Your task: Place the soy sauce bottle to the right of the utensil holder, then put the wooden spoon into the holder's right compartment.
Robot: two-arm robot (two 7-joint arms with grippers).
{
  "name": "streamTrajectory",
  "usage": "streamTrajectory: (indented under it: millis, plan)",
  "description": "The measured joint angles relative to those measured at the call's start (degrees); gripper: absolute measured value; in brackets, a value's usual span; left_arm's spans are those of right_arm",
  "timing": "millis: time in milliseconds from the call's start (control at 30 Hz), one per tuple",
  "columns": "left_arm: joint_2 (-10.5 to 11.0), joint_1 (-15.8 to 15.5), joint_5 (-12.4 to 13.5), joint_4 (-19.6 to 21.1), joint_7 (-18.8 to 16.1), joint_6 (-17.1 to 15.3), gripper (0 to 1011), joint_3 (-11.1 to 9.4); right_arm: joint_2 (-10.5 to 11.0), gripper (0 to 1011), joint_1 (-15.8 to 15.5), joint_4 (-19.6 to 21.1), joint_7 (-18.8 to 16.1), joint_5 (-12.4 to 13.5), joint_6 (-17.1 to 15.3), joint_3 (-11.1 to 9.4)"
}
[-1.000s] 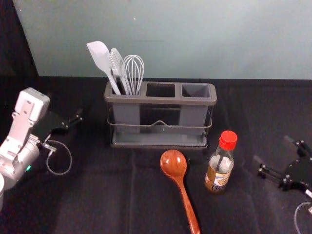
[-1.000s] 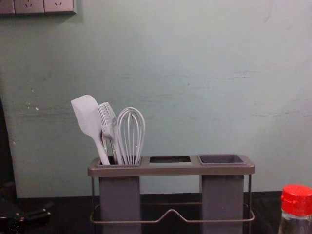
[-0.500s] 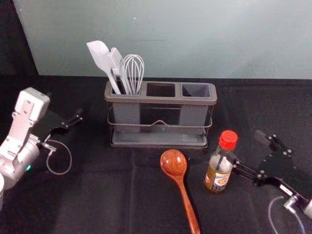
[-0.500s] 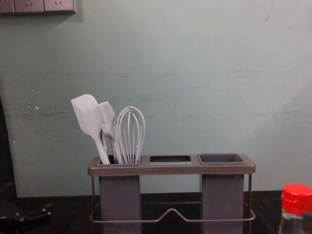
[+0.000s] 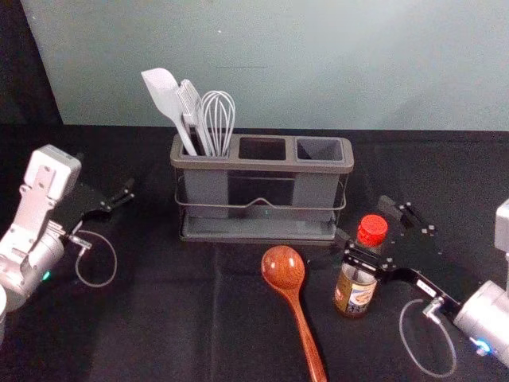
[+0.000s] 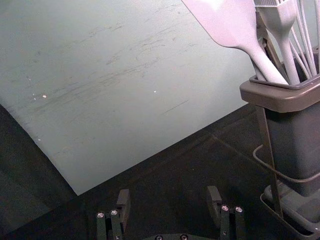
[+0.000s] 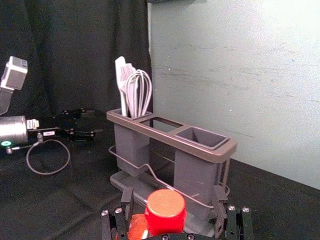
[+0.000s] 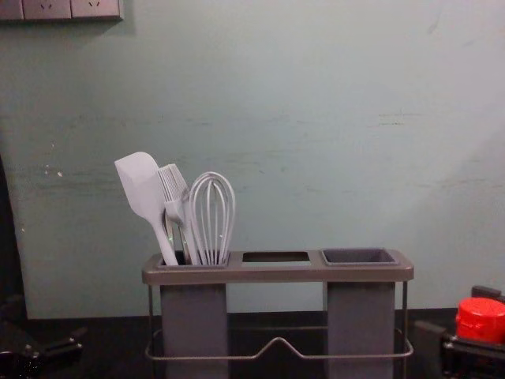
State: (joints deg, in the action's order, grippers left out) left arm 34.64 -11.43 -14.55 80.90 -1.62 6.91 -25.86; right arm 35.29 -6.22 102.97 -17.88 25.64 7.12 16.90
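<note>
In the head view my right gripper (image 5: 364, 220) stands open around the upper part of the upright soy sauce bottle (image 5: 354, 294), one finger crossing in front of its neck. In the right wrist view the red cap (image 7: 166, 210) sits between the open fingers of my right gripper (image 7: 173, 194), with a gap on each side. The wooden spoon (image 5: 284, 269) lies left of the bottle, bowl toward the utensil holder (image 5: 262, 165). The holder's right compartment (image 5: 320, 148) is empty; white utensils stand in its left one. My left gripper (image 5: 104, 175) is parked at the left, open in its wrist view (image 6: 168, 195).
A pale wall (image 5: 286, 64) rises behind the black-covered table (image 5: 175, 318). The holder's wire rail (image 5: 262, 203) runs across its front, close behind the spoon and bottle. White utensils (image 8: 177, 213) stick up well above the rim.
My right gripper has moved left from the right side of the table to the bottle, its fingers now on either side of it. The bottle, spoon, holder and left arm look unmoved.
</note>
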Motion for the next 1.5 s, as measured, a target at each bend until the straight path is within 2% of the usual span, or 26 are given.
streamTrajectory:
  millis: [267,433,1000,1233,1500]
  plan:
    - [0.0,0.0,0.0,0.0,0.0,0.0,1005,0.0,-1.6,997,0.4,-0.8,-1.0,-1.4,-0.5,0.3]
    - [0.0,0.0,0.0,0.0,0.0,0.0,1005,0.0,-2.1,915,0.1,-0.8,-1.4,-1.9,-0.4,-0.2]
    - [0.0,0.0,0.0,0.0,0.0,0.0,1005,0.0,-3.8,406,-2.8,1.2,-2.9,-2.0,-0.8,-3.3]
    - [0.0,0.0,0.0,0.0,0.0,0.0,1005,0.0,-4.0,384,-4.0,2.8,-3.2,-1.8,-1.6,-4.9]
    - [0.0,0.0,0.0,0.0,0.0,0.0,1005,0.0,-3.4,384,-5.7,6.0,-3.1,-1.8,-3.3,-8.1]
